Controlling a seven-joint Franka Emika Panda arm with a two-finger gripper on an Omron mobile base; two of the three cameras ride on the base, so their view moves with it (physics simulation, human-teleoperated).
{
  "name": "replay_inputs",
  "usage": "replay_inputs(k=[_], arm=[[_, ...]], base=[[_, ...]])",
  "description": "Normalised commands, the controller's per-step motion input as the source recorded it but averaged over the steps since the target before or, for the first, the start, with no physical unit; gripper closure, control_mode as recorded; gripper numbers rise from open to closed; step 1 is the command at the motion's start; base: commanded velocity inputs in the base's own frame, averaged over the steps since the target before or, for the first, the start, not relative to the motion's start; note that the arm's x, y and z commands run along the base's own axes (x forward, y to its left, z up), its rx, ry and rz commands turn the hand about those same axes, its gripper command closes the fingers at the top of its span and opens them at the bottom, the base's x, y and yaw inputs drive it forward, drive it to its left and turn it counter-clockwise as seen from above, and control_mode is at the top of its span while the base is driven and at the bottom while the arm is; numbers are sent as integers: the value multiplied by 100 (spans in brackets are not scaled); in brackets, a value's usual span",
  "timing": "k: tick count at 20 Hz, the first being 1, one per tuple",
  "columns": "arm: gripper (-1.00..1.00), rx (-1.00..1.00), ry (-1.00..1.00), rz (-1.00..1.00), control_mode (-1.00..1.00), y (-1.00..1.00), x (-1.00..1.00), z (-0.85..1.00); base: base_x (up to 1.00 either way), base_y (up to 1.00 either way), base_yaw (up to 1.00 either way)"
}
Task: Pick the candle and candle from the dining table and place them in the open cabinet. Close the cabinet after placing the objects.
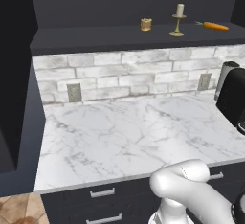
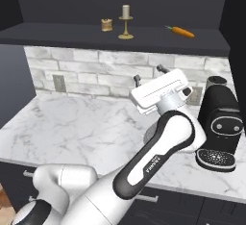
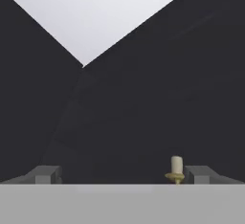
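Item: open dark charcoal wall cabinet (image 1: 124, 36), single shelf, doors swung out of the way.
Contents, left to right: short squat golden-tan candle (image 1: 146, 24); cream candle on a slim brass candlestick (image 1: 178, 20), just beside it; orange carrot (image 1: 214, 26), further right and apart. Both candles stand upright toward the back, well in from the shelf lip.

Item: white-and-dark two-finger gripper (image 2: 149, 74). Jaws spread wide, holding nothing. It hangs below the shelf edge, above the white grey-veined marble counter (image 1: 119, 132), fingers pointing up toward the cabinet interior.

Status, as judged: both pieces appear placed; closing the doors is the remaining step.

Risks: the hand sits close under the shelf lip, so a rising move could knock the edge. A door swung with the arm inside its arc would strike the wrist. The tall candlestick would tip easily if brushed; the squat candle less so.

Clearances: the black coffee machine (image 2: 218, 123) crowds the arm's right elbow side. Open counter lies to the left. The white brick backsplash (image 1: 129, 74) bounds the rear.
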Motion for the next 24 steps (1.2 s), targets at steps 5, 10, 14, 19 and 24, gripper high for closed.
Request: replay_inputs(k=[5, 10, 14, 19, 24], arm=[[-100, 13, -6, 3, -100, -49, -1, 0], [-100, 12, -4, 4, -100, -48, -9, 0], [-100, 11, -7, 4, -100, -39, -21, 1], [-100, 9, -8, 4, -100, -33, -36, 0], [-100, 5, -2, 8, -100, -11, -36, -10]], base=[[0, 0, 0], [0, 0, 0], [0, 0, 0], [0, 0, 0], [0, 0, 0]])
